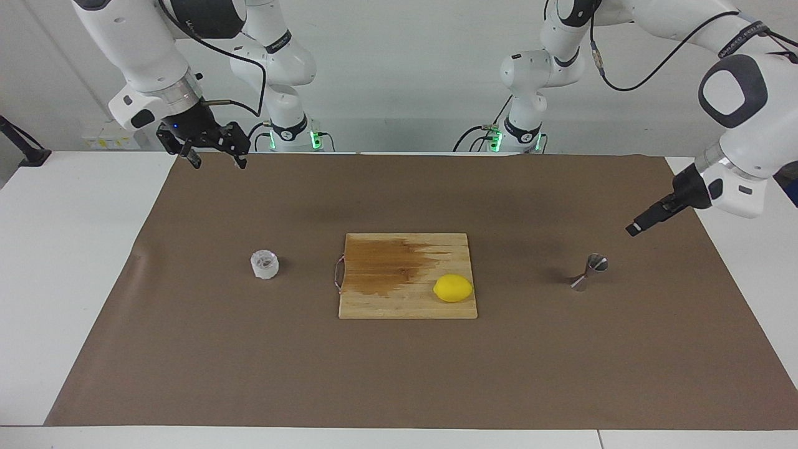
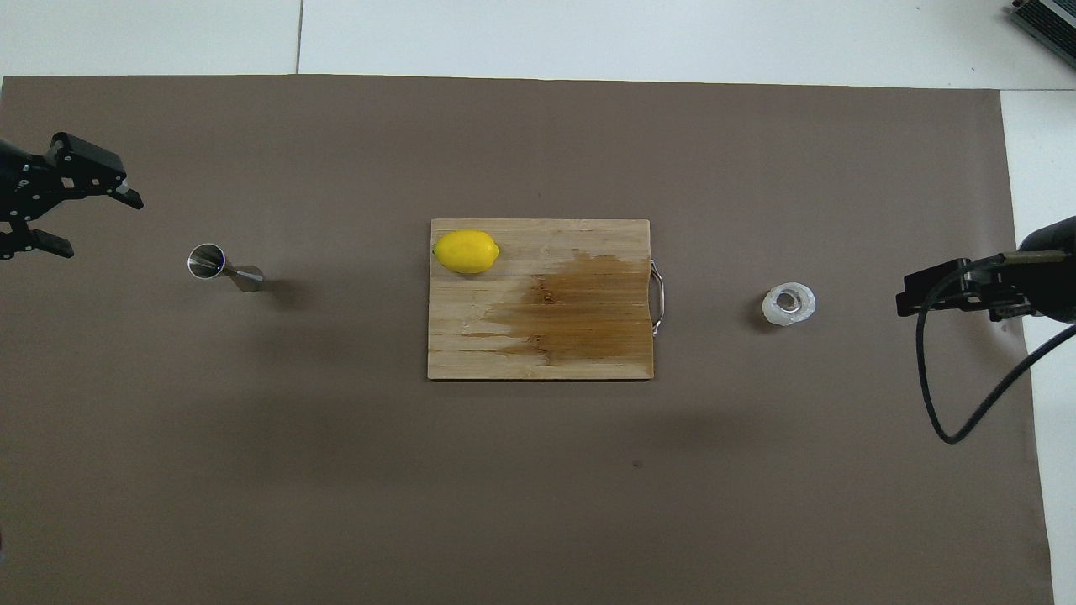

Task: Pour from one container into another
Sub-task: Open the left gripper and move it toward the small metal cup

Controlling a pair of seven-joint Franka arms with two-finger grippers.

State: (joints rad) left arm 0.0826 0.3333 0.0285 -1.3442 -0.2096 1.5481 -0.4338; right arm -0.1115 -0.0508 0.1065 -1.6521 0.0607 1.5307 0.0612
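Note:
The clear ribbed cup (image 1: 264, 264) stands upright on the brown mat toward the right arm's end; it also shows in the overhead view (image 2: 788, 303). The steel hourglass jigger (image 1: 589, 271) stands upright toward the left arm's end and also shows from above (image 2: 223, 267). My right gripper (image 1: 215, 159) is open and empty, raised over the mat's edge at the right arm's end, apart from the cup; it shows in the overhead view too (image 2: 908, 296). My left gripper (image 1: 634, 229) is open and empty in the air beside the jigger, apart from it, and shows from above (image 2: 97, 225).
A wooden cutting board (image 1: 386, 299) with a dark wet stain and a metal handle lies mid-table between cup and jigger. A yellow lemon (image 1: 453, 288) sits on the board, at the corner toward the jigger. The brown mat (image 1: 399, 374) covers most of the white table.

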